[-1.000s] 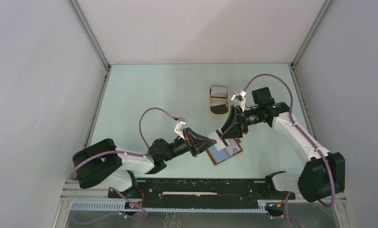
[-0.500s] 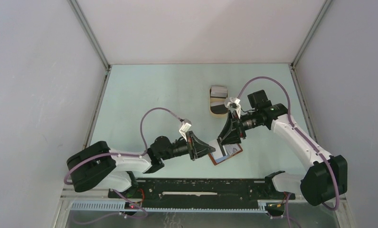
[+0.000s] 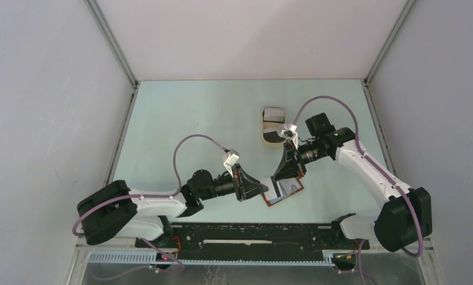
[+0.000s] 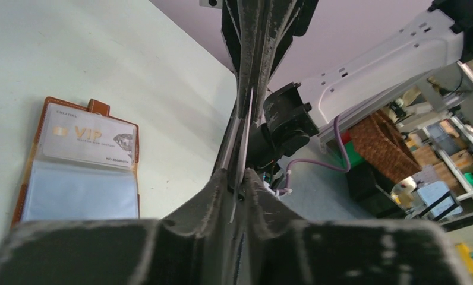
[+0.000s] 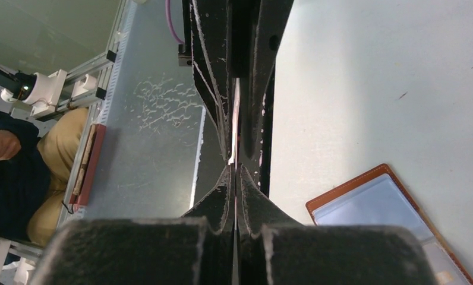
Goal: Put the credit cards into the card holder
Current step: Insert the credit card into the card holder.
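Brown card holder (image 3: 290, 190): in the top view it lies open and flat on the table, near the front edge, right under the two claws.
Table (image 3: 192, 119): pale green, with grey walls on three sides. A wide stretch of it shows to the left and at the back.
Tray (image 3: 263, 129): tan, behind the card holder and apart from it, with cards (image 3: 274, 114) inside.
Left claw (image 3: 265, 189): reaches in from the left, its tip over the card holder's left edge.
Right claw (image 3: 280, 177): comes in from the right, its tip just beside the left claw's tip.
Card (image 4: 244, 142): in the left wrist view it is thin and white, seen edge-on, and runs from one claw to the other above the table.
Left claw's grip: its fingers (image 4: 222, 184) sit close on both sides of the card. I cannot tell if they pinch it.
VIP card (image 4: 88, 139): sits in the holder's top pocket, left of the claws and apart from them.
Right claw's grip: in the right wrist view its fingers (image 5: 219, 196) are squeezed tight on the card's edge.
Room: plain table lies to the right, and the holder's brown corner is at the lower right.
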You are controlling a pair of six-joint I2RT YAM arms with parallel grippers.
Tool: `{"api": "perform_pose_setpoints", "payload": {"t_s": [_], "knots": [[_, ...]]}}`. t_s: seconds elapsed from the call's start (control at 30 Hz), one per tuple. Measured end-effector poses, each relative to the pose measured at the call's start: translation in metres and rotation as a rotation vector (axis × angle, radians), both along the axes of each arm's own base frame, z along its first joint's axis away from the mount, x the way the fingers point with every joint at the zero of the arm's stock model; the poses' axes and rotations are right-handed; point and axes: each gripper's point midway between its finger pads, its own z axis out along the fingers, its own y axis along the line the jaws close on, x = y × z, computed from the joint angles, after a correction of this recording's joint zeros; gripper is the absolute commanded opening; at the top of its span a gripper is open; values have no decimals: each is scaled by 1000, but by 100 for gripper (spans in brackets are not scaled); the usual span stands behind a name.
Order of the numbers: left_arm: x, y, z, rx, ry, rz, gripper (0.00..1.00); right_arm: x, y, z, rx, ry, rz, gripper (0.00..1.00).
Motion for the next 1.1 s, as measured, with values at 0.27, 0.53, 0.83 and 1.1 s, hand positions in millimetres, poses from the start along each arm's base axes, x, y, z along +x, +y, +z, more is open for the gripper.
{"api": "perform_pose_setpoints", "payload": {"t_s": [0.27,0.53,0.83,1.1], "knots": [[4,18,21,-58,-22,79,43,24,-19,-8,7,52,-134,0],[9,32,-10,-26,94,168,35,62,-70,-55,-57,168,-536,0],[12,-4,-64,124,191,167,27,100,-94,-74,-127,241,-613,0],[24,-39,-81,218,178,214,9,97,-104,-102,-196,333,-569,0]]}}
